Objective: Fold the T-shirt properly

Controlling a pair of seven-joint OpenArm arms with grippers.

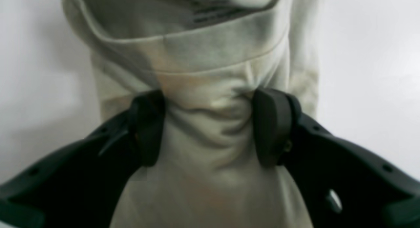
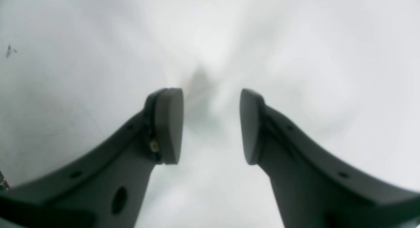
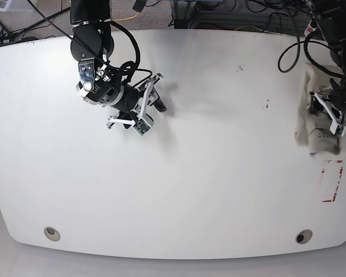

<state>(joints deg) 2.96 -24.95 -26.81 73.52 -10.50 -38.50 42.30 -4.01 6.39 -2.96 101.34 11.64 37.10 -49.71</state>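
Observation:
The beige T-shirt (image 3: pixel 304 115) lies bunched in a narrow heap at the far right edge of the white table (image 3: pixel 219 173). In the left wrist view a thick gather of the T-shirt (image 1: pixel 210 123) is squeezed between the two dark pads (image 1: pixel 272 126), with a stitched hem band crossing just beyond them. My left gripper (image 1: pixel 210 128) is shut on that gather, and it sits over the heap (image 3: pixel 334 108) in the base view. My right gripper (image 2: pixel 211 126) stands open and holds nothing over bare table, far from the shirt at the upper left (image 3: pixel 157 95).
A red rectangle outline (image 3: pixel 331 180) is marked on the table just in front of the shirt. Two round holes (image 3: pixel 52 233) (image 3: pixel 303 236) sit near the front edge. Cables (image 3: pixel 288 52) hang over the back right. Small dark specks (image 3: pixel 239 68) mark the top.

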